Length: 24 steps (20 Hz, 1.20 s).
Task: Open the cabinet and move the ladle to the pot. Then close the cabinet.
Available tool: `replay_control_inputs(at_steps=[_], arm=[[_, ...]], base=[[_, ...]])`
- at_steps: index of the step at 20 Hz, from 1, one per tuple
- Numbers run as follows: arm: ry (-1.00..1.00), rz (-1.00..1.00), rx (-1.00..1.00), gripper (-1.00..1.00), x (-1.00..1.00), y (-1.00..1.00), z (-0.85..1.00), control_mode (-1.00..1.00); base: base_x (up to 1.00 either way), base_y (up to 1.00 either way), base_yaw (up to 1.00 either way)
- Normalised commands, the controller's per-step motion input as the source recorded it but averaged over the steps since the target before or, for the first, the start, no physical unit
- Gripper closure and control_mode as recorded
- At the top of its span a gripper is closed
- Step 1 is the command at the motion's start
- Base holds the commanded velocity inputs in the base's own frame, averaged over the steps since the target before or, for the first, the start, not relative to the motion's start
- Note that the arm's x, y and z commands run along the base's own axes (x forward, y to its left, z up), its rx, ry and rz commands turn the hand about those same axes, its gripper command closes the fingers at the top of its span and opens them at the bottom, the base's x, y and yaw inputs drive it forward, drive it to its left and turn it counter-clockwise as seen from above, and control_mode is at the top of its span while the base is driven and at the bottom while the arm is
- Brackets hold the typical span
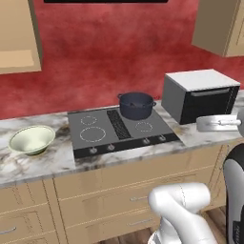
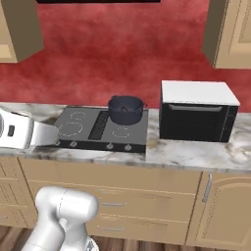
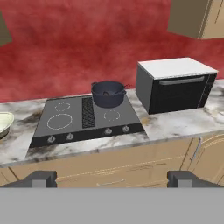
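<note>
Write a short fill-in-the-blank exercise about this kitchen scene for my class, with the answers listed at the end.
1. The pot stands on the ____.
2. Right of the hob sits a black ____ with a white top.
3. The pale green ____ lies on the counter, left of the hob.
4. The hand's fingers stand ____.

Missing words: hob; oven; bowl; open

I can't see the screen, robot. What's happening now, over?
Gripper open, empty, back from counter. Pot on cooktop's back right burner, ladle inside it. Upper-right cabinet looks shut. Nothing in the way.
</note>
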Motion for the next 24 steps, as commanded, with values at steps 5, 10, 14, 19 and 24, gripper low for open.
replay_control_inputs(at_steps=[5, 10, 14, 19, 24], arm=[[0.0, 0.0, 0.0, -1.0, 0.0, 0.0, 0.0, 1.0], [0.0, 0.0, 0.0, -1.0, 0.0, 0.0, 0.0, 1.0], [0.0, 0.0, 0.0, -1.0, 0.0, 0.0, 0.0, 1.0], [0.0, 0.0, 0.0, -1.0, 0.0, 0.0, 0.0, 1.0], [0.0, 0.0, 0.0, -1.0, 0.0, 0.0, 0.0, 1.0]], base=[[-1.0, 0.05, 0.0], [-0.89, 0.48, 0.04], [-0.75, 0.69, 0.02], [-0.53, 0.74, 0.0], [-0.25, 0.92, 0.0]])
